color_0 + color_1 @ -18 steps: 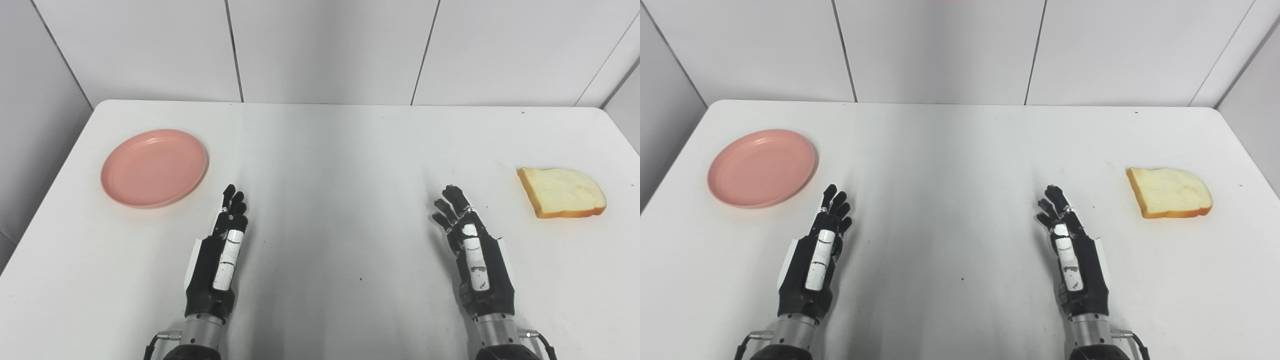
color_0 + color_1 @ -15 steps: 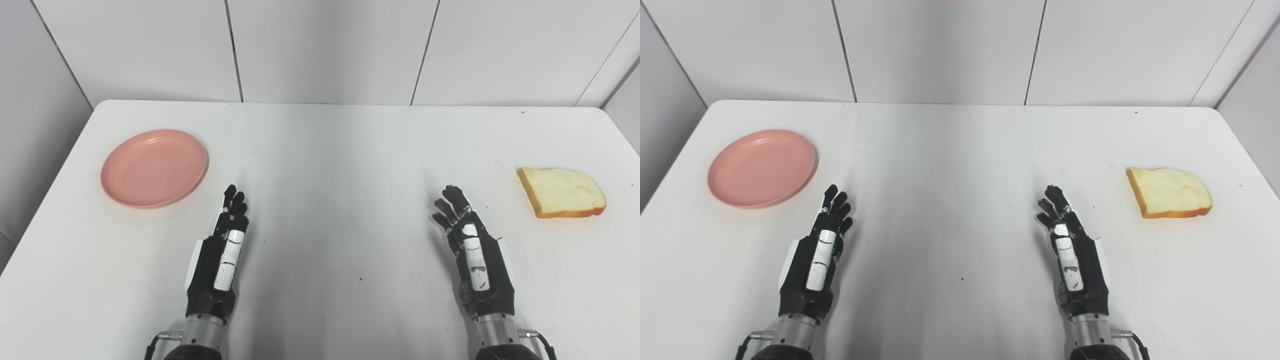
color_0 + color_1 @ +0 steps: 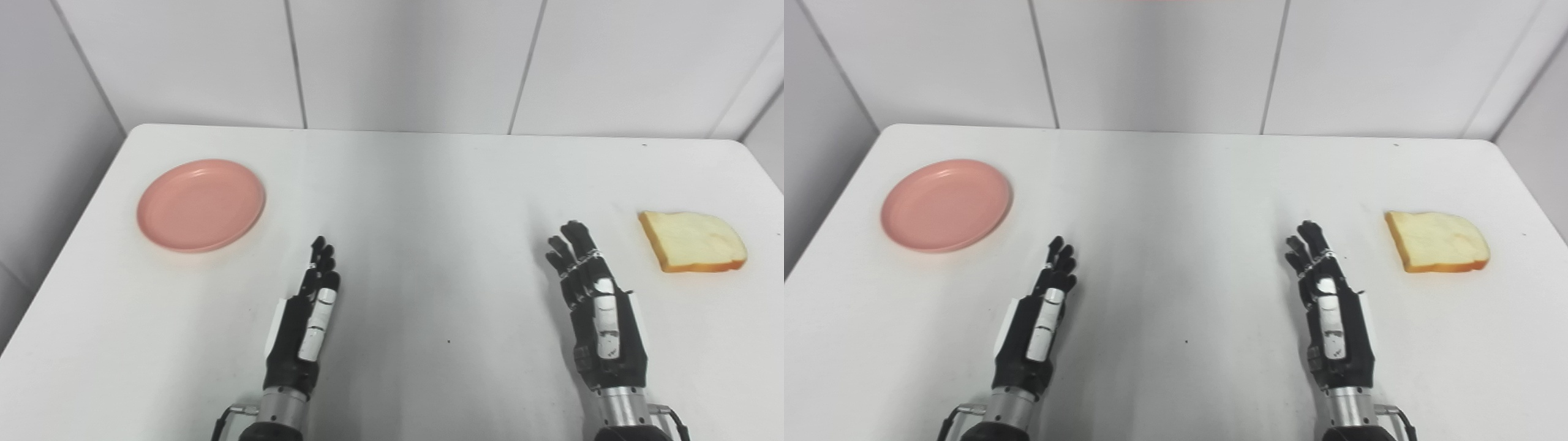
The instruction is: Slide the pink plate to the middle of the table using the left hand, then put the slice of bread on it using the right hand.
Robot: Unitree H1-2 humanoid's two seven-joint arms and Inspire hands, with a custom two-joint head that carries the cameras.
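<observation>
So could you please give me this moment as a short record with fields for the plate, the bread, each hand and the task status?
pink plate: left part of the table, holding nothing, untouched
slice of bread: flat on the table near its right edge
left hand: open, holding nothing, right of and nearer than the plate, apart from it
right hand: open, holding nothing, left of the bread, apart from it
table middle: bare between the two hands
task status: plate not yet slid, bread not yet placed
</observation>
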